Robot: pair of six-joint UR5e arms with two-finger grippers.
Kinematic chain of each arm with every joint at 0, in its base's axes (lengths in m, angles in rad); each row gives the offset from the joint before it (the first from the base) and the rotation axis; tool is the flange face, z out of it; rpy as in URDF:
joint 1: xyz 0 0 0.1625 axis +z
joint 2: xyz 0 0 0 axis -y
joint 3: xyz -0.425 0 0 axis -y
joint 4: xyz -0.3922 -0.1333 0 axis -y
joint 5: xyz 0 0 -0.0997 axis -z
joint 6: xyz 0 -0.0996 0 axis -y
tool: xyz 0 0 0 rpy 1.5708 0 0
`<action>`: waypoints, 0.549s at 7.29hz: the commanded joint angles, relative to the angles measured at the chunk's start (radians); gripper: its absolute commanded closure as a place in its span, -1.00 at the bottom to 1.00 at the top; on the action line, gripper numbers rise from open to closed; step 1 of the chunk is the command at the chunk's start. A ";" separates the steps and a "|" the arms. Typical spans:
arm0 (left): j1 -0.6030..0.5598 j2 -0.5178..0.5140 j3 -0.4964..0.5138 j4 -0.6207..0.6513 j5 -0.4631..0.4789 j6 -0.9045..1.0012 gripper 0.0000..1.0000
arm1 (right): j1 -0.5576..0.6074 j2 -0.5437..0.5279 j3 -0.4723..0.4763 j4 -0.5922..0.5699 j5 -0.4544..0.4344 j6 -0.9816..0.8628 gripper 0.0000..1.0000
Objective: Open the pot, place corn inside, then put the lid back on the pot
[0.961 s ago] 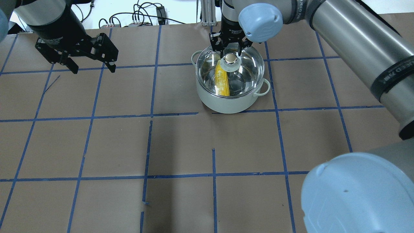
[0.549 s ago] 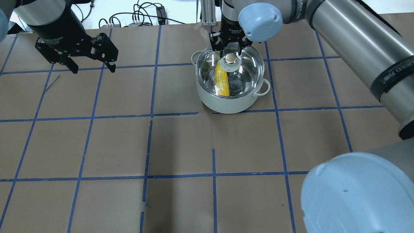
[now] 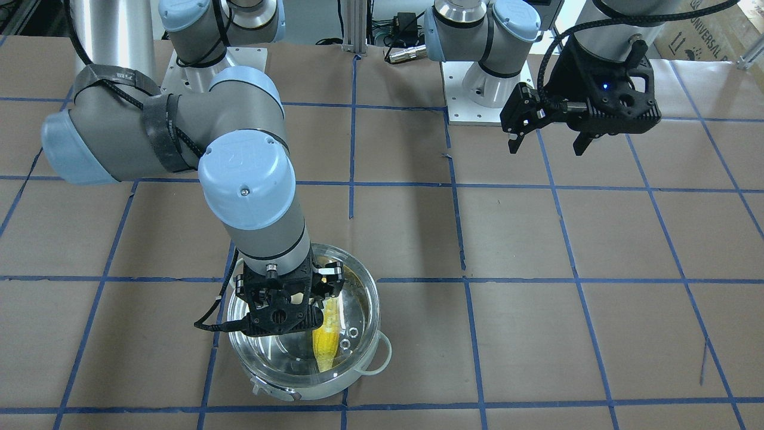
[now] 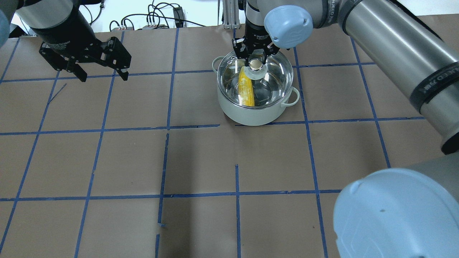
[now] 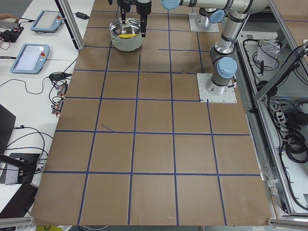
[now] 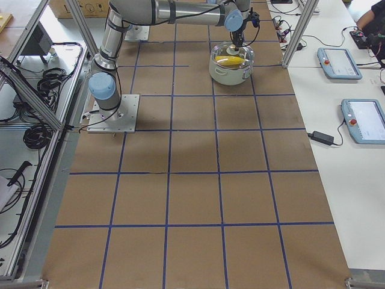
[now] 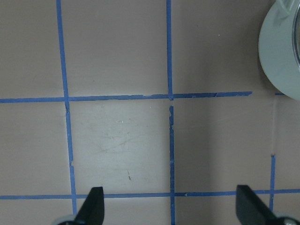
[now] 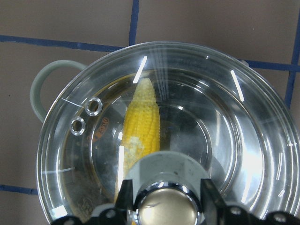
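Note:
The pot point(image 4: 251, 114) stands at the far middle of the table, but near the bottom in the front view point(image 3: 310, 391). The clear glass lid point(image 4: 276, 79) sits on its rim. The yellow corn point(image 4: 246, 89) lies inside, seen through the glass point(image 8: 140, 122). My right gripper point(image 4: 255, 63) stands straight above the lid's knob point(image 8: 166, 206). Its fingers point(image 8: 124, 199) press on both sides of the knob. My left gripper point(image 4: 104, 77) is open and empty, above the table at the far left, well apart from the pot.
Brown paper with a blue tape grid covers the table point(image 4: 200, 161). Cables and a metal post point(image 4: 229, 14) lie past the far edge. The pot's edge shows at the right of the left wrist view point(image 7: 281, 61).
The right wrist has shifted very slightly over the knob. The lid, pot, corn and left arm have not moved.

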 commanded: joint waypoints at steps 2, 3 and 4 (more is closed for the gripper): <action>0.000 0.000 0.000 0.000 -0.002 0.000 -1.00 | 0.002 -0.001 -0.009 0.052 -0.001 0.006 0.01; 0.000 0.000 0.000 0.000 -0.002 0.000 -0.99 | 0.002 -0.001 -0.009 0.056 0.001 0.005 0.01; 0.000 0.000 0.000 0.000 -0.002 0.000 -1.00 | 0.002 -0.001 -0.010 0.058 0.002 0.005 0.01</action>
